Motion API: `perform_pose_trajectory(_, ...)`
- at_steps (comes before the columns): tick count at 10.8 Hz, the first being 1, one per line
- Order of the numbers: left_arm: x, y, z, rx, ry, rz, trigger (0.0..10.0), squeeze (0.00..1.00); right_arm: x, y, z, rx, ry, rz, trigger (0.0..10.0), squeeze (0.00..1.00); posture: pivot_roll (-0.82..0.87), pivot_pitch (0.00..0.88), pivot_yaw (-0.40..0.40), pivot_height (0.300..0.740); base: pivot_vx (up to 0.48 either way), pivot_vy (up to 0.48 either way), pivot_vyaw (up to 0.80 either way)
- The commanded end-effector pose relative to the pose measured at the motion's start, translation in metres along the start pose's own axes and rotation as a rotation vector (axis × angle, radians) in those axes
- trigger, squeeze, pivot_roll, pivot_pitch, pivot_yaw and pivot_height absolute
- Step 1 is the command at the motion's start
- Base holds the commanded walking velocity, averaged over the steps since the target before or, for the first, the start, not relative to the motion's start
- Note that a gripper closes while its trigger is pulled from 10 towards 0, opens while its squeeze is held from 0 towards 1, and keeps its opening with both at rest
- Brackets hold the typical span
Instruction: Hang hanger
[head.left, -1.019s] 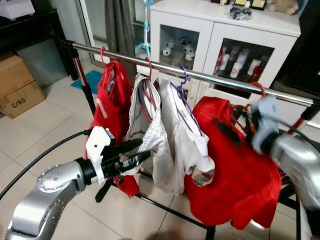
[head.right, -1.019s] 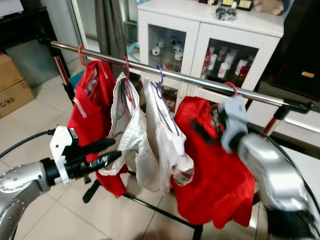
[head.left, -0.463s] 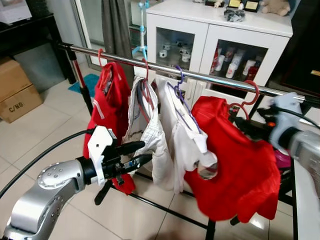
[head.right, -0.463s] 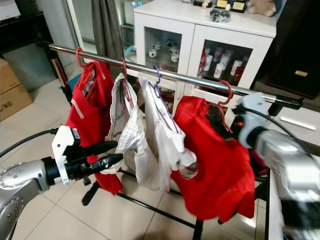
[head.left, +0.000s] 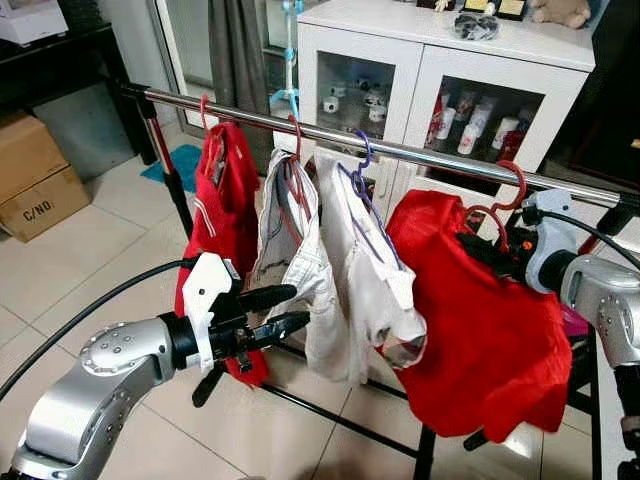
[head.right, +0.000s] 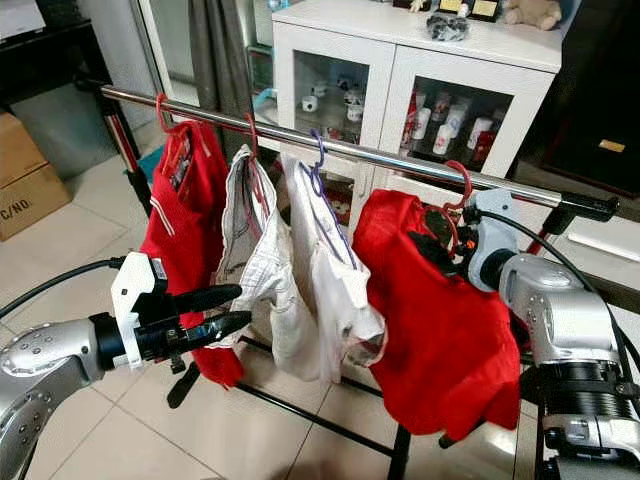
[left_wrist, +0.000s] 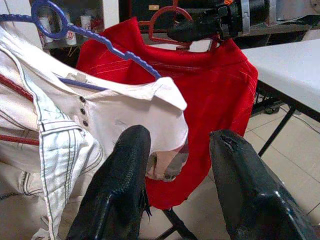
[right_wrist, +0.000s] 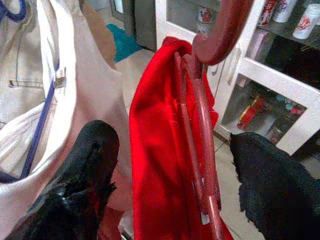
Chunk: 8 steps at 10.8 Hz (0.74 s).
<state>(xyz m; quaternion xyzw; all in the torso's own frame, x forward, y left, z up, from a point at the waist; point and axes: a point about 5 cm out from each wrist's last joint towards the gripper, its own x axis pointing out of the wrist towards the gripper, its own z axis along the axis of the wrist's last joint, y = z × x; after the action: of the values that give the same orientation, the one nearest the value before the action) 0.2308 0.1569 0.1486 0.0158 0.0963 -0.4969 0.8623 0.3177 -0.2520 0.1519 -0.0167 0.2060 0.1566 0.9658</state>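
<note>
Right wrist view is showing me the red plastic hanger (right_wrist: 202, 125) standing between my right end effector's two black fingers (right_wrist: 82, 170), which are spread apart on either side of its neck without touching it. From the head camera, the hanger's hook (head.left: 510, 190) appears to be sitting over the long chrome clothes rail (head.left: 330, 135), carrying a red shirt (head.left: 480, 320), with the right end effector (head.left: 490, 255) just beside the hook's stem. I am judging the hanging step as essentially done and the release as under way; whether the hook is fully seated on the rail I cannot tell from here. The next move is calling for a straight pull back of the right arm, keeping the fingers clear of the hanger's neck and the shirt collar so nothing is dragged off.

My left end effector (head.left: 285, 310) is hovering low in front of the rack, fingers parted and holding nothing, near a white pair of trousers (head.left: 300, 270) and a white shirt on a blue hanger (head.left: 370, 270). A second red garment (head.left: 220, 220) is hanging at the rail's left end.
</note>
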Motion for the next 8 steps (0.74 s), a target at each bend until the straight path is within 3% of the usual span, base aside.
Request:
perform_pose_trajectory(1,-0.0004,-0.0019,0.0035,0.031,-0.002,-0.013,10.0,0.0,-0.0044,-0.0069,0.005,0.0,-0.005,-0.004,0.0,0.0,0.04,0.0,-0.005,0.74,0.0,0.0,0.0)
perform_pose_trajectory(8,0.0015,-0.0003,0.0008,0.045,0.001,-0.018,10.0,0.0,0.0008,-0.0076,0.0008,-0.001,0.028,0.0,0.0,0.0,0.03,0.0,-0.005,0.74,0.0,0.0,0.0)
